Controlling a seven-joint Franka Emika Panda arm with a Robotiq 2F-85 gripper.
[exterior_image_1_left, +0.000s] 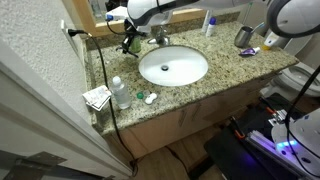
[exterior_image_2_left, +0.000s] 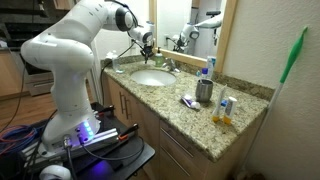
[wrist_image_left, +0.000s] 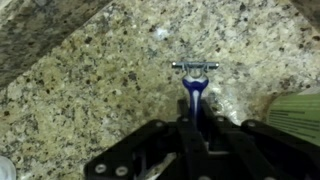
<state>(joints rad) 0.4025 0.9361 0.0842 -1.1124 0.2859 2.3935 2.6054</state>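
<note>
Gripper (wrist_image_left: 194, 120) clenched on the blue razor (wrist_image_left: 194, 85), head at twelve o'clock above the granite counter (wrist_image_left: 90, 95). Carrying step, I'd say; next calls for a steady wrist.

Speckled granite countertop (wrist_image_left: 90, 90), polished; razor (wrist_image_left: 194, 88) of glossy blue plastic; sink (exterior_image_1_left: 173, 66) smooth white ceramic

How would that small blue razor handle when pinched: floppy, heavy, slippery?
Probably stiff: the razor juts straight from the shut gripper without drooping. Likely light, being thin and small. Its narrow handle might twist in the pinch. The wide head should stop it rolling.
</note>
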